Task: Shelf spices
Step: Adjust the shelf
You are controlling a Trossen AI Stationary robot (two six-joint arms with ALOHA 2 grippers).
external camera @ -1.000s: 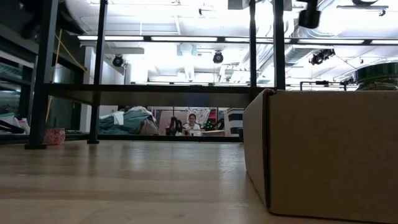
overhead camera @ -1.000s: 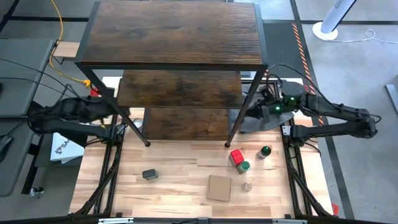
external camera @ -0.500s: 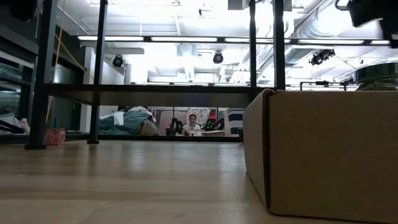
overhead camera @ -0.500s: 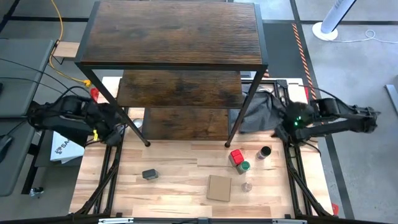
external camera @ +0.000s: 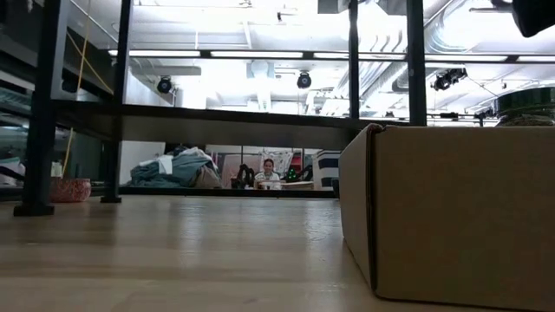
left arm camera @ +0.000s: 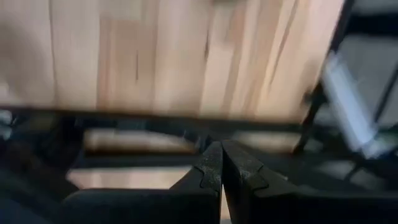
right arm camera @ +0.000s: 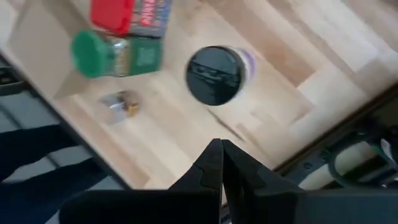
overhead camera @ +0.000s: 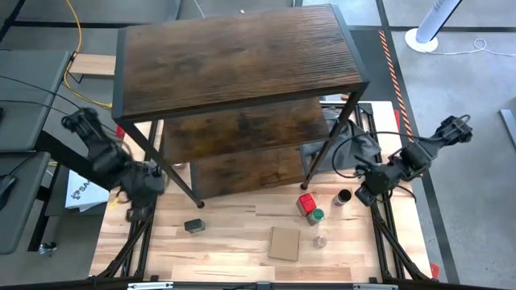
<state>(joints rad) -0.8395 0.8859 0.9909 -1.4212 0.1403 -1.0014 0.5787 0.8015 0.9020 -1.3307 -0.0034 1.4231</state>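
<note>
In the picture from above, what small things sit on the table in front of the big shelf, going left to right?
Dark container → cardboard box → red box → pale jar → dark-lidded jar.

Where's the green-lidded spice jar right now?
In the high view the green-lidded spice jar lies on the table's right half, touching the red boxy container, in front of the shelf; the dark-capped jar stands just to its right.

Brown cardboard box (overhead camera: 285,242) on the light-wood table (overhead camera: 234,250) — white floor fan (overhead camera: 429,32) beyond.
</note>
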